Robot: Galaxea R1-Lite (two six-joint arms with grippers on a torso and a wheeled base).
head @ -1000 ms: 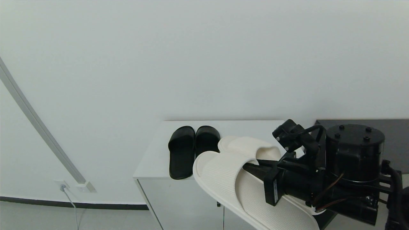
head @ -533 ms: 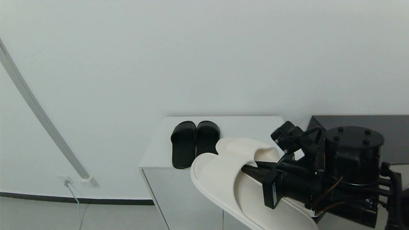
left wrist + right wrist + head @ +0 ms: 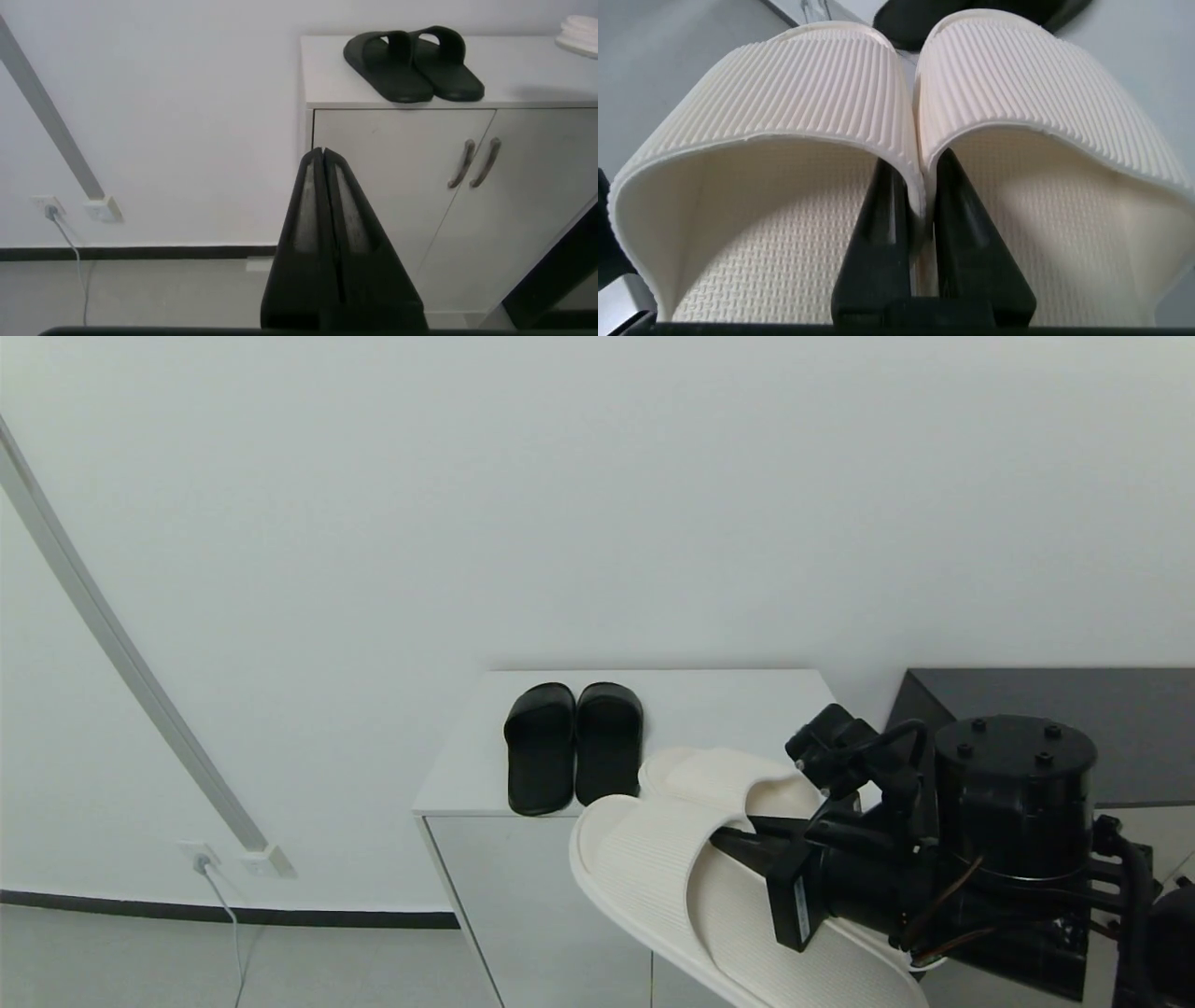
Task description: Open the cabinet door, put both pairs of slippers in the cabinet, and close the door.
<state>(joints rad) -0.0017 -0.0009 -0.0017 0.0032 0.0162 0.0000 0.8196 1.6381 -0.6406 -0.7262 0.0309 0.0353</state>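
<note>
The pair of white slippers (image 3: 653, 868) hangs in the air before the right part of the cabinet (image 3: 728, 709), clear of its top. The right gripper (image 3: 724, 835) has one finger inside each slipper and pinches the two adjoining strap walls together. The pair of black slippers (image 3: 574, 742) lies side by side on the cabinet top, at its front edge. Both doors (image 3: 392, 187) are closed, with their handles (image 3: 475, 163) adjacent. The left gripper (image 3: 323, 163) faces the cabinet front, well apart from it, with fingers pressed together and nothing between them. A wall socket (image 3: 198, 861) with a cable sits low on the left.
</note>
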